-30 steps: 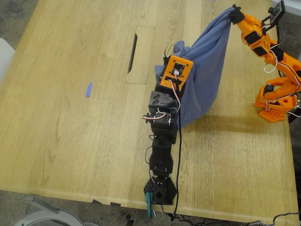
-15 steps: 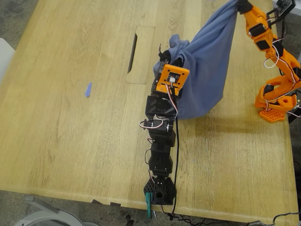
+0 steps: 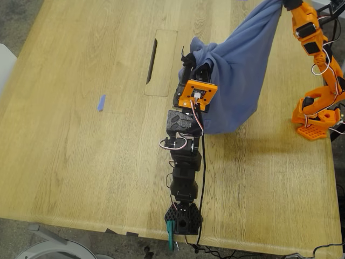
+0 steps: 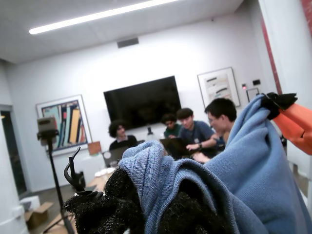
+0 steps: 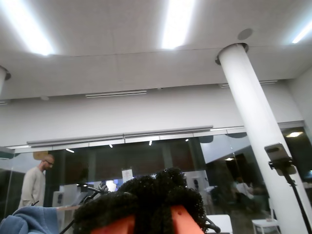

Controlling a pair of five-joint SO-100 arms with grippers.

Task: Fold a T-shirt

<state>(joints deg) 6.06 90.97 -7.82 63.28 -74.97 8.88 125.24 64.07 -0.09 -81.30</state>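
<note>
The slate-blue T-shirt (image 3: 240, 81) hangs bunched between both arms above the wooden table (image 3: 81, 162). My first gripper (image 3: 195, 69), on the black arm at the exterior view's middle, is shut on one bunched end; its fuzzy black fingers (image 4: 117, 204) pinch the T-shirt (image 4: 243, 161). My second gripper (image 3: 283, 3), on the orange arm at the exterior view's upper right, is shut on the raised end, and the first wrist view shows its tip (image 4: 274, 102) holding the cloth's peak. In the second wrist view its pads (image 5: 146, 195) face the ceiling, with cloth (image 5: 27, 219) at the edge. The print is hidden.
A small blue tape scrap (image 3: 101, 102) lies on the table at the exterior view's left. A cable slot (image 3: 153, 60) is cut into the tabletop beside the first gripper. The orange arm's base (image 3: 315, 116) stands near the exterior view's right edge. People and a tripod (image 4: 48, 141) show in the background.
My second gripper has risen toward the exterior view's top right edge, pulling the T-shirt's upper end higher and tauter. My first gripper shifted slightly, still holding its end.
</note>
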